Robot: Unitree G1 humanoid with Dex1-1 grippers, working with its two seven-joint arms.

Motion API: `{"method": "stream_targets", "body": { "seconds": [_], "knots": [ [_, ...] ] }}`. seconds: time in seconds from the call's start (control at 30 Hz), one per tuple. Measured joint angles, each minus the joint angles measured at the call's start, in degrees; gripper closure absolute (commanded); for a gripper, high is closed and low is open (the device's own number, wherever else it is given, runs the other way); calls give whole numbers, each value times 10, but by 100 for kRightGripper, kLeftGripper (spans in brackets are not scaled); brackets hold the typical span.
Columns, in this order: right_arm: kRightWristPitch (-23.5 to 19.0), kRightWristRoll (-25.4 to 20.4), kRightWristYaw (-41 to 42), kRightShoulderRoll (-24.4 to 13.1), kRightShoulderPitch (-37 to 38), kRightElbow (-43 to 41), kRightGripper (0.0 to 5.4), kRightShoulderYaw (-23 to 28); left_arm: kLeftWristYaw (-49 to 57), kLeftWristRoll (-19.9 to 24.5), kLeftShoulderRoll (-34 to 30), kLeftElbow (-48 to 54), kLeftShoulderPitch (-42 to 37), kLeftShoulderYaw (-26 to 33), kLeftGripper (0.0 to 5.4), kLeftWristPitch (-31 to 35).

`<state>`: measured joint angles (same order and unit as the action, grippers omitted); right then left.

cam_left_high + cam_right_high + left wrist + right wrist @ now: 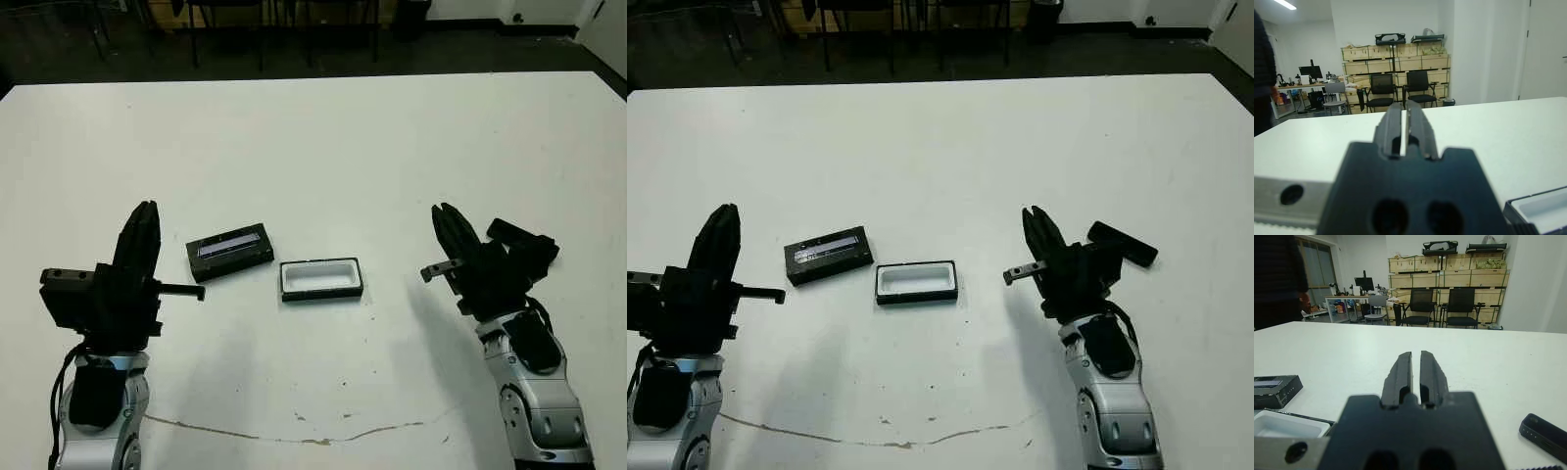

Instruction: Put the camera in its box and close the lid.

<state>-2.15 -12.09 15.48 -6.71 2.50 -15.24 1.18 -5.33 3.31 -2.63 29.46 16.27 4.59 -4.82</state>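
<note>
The box (320, 279), a shallow black tray with a white lining, lies open near the table's middle. Just to its left is the lid (230, 252), a black slab with a silvery-blue strip on top. The camera (1122, 244), a narrow dark bar, rests on the table on the right, close beside my right wrist. My left gripper (147, 210) hovers left of the lid, shut and holding nothing. My right gripper (445, 212) is between the box and the camera, shut too and holding nothing. The right wrist view shows the box (1288, 425), the lid (1273, 389) and the camera (1545, 430).
A thin brown crack (294, 436) runs along the white table near its front edge. Chairs (1459, 308) and stacked crates stand beyond the far edge. A person in dark clothes (1278, 279) stands past the table.
</note>
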Motion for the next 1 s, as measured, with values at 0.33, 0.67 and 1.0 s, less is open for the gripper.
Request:
{"method": "stream_targets", "body": {
  "seconds": [0.33,0.67,1.0],
  "knots": [
    [-3,9,-2,-4,-22,13,540,0,4,-1,1,-24,-3,3,537,-11],
    [-12,-30,71,-108,-89,67,540,78,7,1,2,-22,1,2,537,-12],
    [6,-62,279,-297,-257,302,448,126,6,2,3,-19,8,0,540,-16]
  ]
}}
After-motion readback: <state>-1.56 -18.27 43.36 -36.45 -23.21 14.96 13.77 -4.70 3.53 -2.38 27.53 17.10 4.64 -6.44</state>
